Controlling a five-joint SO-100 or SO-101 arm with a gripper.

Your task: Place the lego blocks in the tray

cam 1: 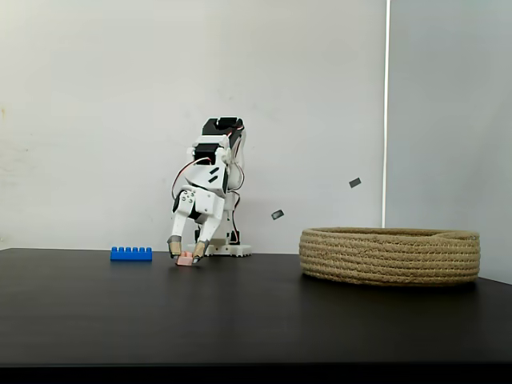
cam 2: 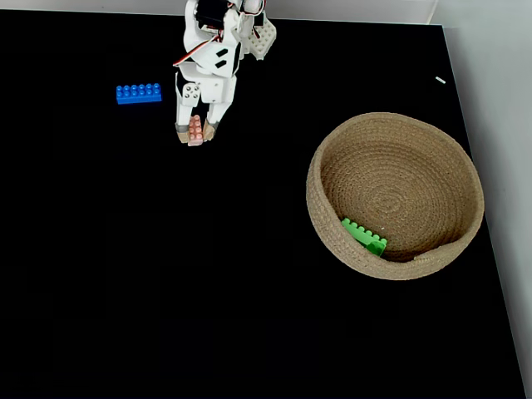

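Note:
The pale pink brick [cam 1: 185, 259] [cam 2: 195, 130] lies on the black table between the two fingertips of my gripper [cam 1: 186, 251] [cam 2: 194, 133]. The jaws reach down and straddle it, now closed on the sides of the brick. To the left in both fixed views, the long blue brick [cam 1: 131, 254] [cam 2: 139, 93] lies flat on the table, apart from the gripper. The tan rope tray [cam 1: 390, 256] [cam 2: 328, 224] stands to the right, well away from the arm. The green brick [cam 2: 364, 235] rests inside it against the near wall.
The arm's white base [cam 1: 228, 250] [cam 2: 262, 37] stands at the table's back edge, just behind the gripper. A wide stretch of bare black tabletop [cam 2: 249, 249] separates the gripper from the tray. The table's right edge [cam 2: 478, 166] runs close past the tray.

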